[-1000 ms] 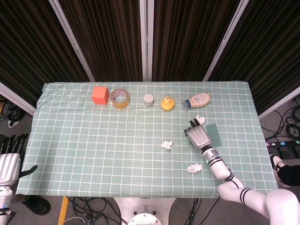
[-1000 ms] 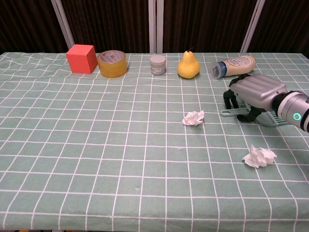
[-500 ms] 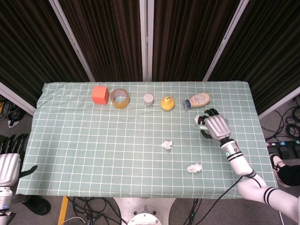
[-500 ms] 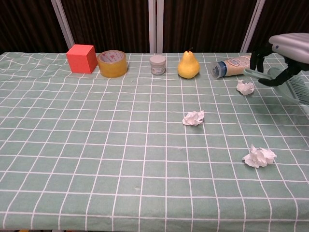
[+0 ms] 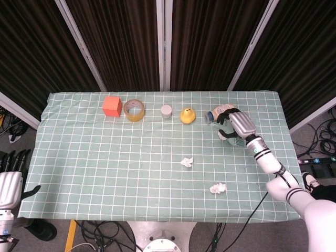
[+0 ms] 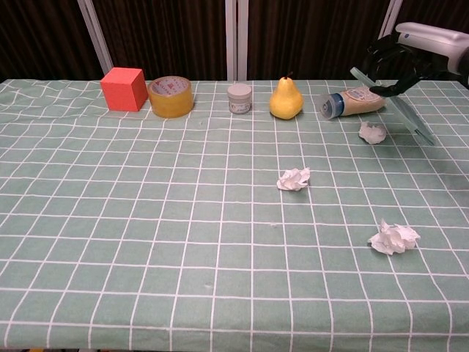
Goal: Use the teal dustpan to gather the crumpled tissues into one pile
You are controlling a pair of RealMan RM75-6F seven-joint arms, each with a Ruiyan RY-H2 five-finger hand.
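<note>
My right hand grips the teal dustpan and holds it tilted in the air at the far right, just above and beside one crumpled tissue. A second tissue lies near the table's middle. The third tissue sits nearer the front right. In the head view the right hand covers most of the dustpan and the far tissue. My left hand hangs off the table's left front corner with its fingers apart and nothing in it.
Along the far edge stand a red cube, a tape roll, a small jar, a yellow pear and a lying bottle, which is right beside the dustpan. A green checked cloth covers the table.
The right hand lifted the dustpan off the cloth and carried it toward the far edge, near the bottle. That uncovered the far tissue. The left hand stayed put.
</note>
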